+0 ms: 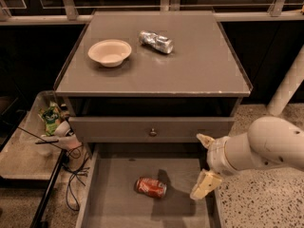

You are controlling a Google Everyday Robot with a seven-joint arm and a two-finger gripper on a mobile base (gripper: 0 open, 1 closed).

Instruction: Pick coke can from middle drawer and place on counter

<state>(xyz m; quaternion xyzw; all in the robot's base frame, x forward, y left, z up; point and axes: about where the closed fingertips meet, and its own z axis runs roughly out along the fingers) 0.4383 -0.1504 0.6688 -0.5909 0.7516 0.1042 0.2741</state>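
— Coke can [151,186]?
— On its side, mid-floor of the middle drawer [111,201], which stands open.
— Hand [199,166]?
— Right of the can, not touching, by the drawer's right wall — fingers spread wide, empty.
— Table [199,72]?
— Bowl [109,52] & crinkled silver can [156,41] on top.

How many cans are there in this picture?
2. The coke can lies in the middle drawer, left of the open gripper; the crinkled silver can lies on the counter beside the bowl. Shut drawer may hide more.
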